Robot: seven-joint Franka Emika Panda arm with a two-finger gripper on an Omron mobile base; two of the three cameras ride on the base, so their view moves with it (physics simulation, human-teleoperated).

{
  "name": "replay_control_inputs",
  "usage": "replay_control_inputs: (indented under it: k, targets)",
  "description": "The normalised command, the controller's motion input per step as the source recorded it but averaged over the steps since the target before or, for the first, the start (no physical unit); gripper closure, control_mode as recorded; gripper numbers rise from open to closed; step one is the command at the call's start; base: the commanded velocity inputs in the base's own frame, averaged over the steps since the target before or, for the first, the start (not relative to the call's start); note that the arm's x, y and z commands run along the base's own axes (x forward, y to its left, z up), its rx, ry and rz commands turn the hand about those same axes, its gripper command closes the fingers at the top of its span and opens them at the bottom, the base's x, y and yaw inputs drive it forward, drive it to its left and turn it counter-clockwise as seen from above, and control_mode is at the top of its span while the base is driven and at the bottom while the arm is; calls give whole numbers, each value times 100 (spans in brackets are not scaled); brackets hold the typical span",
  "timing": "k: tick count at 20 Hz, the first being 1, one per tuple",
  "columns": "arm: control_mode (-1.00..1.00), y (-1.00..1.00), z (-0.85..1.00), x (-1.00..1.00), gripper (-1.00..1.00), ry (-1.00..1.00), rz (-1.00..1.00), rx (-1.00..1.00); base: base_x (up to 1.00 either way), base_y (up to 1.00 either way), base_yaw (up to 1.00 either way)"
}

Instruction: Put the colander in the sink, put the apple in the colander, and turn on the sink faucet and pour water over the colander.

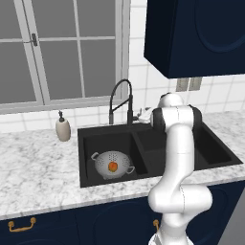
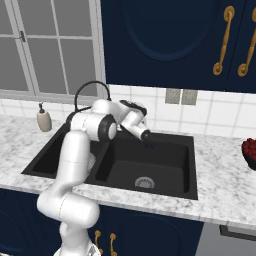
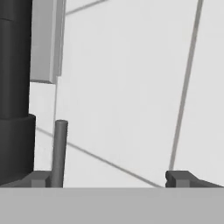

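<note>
Colander (image 1: 112, 163): sits upright on the floor of the sink's left basin, so that part of the task looks done.
Apple (image 1: 112, 166): lies inside the colander, near its middle; it looks placed as well.
Sink (image 1: 86, 158): black double basin set in the marble counter (image 1: 33, 167); the right basin holds nothing but its drain (image 2: 144, 182).
Faucet (image 1: 120, 98): black gooseneck at the back rim, between the basins, with its spout arching toward the left basin where the colander waits. No stream is visible, so the water seems to be off.
Lever (image 3: 59, 151): I judge the thin dark rod in the hand view, standing beside the faucet's thick dark column (image 3: 15, 87), to be the side lever; it rises just by the left fingertip.
Gripper (image 2: 148, 141): fingers spread wide and holding nothing, up at the back of the sink against the tiled wall (image 3: 127, 87). It is probably here to reach the lever.
Step in hand: turning on the faucet, the last part left.
Next move: the fingers likely need to shift sideways so that the lever falls between them or is pushed by one.
Risk: a glancing push could slip off so thin a rod.
Soap bottle (image 1: 62, 128): on the counter left of the sink, well apart from the work.
</note>
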Motion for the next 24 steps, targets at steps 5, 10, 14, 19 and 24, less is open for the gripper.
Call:
replay_control_inputs:
  k: [5, 10, 14, 19, 24]
  targets:
    - [-100, 8, 0, 6, -100, 0, -10, 0, 0, 0, 0]
    - [-100, 6, 0, 13, -100, 0, -3, 0, 0, 0, 0]
    - [-100, 1, 0, 20, -100, 0, 0, 1, 0, 0, 0]
    - [-100, -4, -1, 20, -100, 0, 0, 0, 0, 0, 0]
    - [-100, 15, 0, 1, -100, 0, -3, 2, 0, 0, 0]
